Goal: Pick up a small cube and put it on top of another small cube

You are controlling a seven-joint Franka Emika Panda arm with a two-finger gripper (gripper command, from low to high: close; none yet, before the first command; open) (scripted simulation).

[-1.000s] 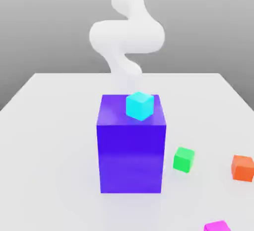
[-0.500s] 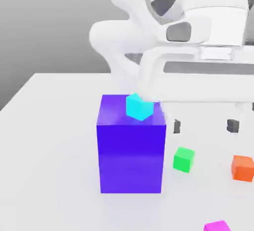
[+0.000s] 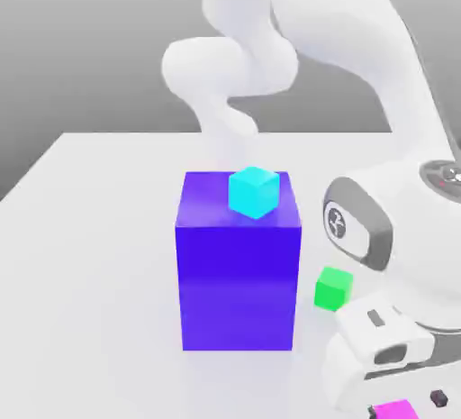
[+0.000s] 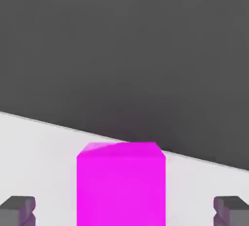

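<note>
At the near edge of the white tabletop (image 3: 90,273), at about five o'clock from the scene's middle in the exterior view, the small glossy magenta-pink cube (image 3: 394,409) is sitting flat on the surface. The white arm's two-finger gripper (image 4: 124,210) is hanging over it with its jaws spread wide and nothing clasped; in the hand view the dark fingertips (image 4: 18,209) are standing clear on either side of the cube (image 4: 120,183), not touching it. The bulky white wrist is crowding the exterior view's right side, and the small green cube (image 3: 333,288) is peeking out just beside it at about four o'clock. Farther back, the tall glossy blue-violet block (image 3: 238,273) is standing upright near the middle, with a small cyan cube (image 3: 253,191) resting on its top face.
</note>
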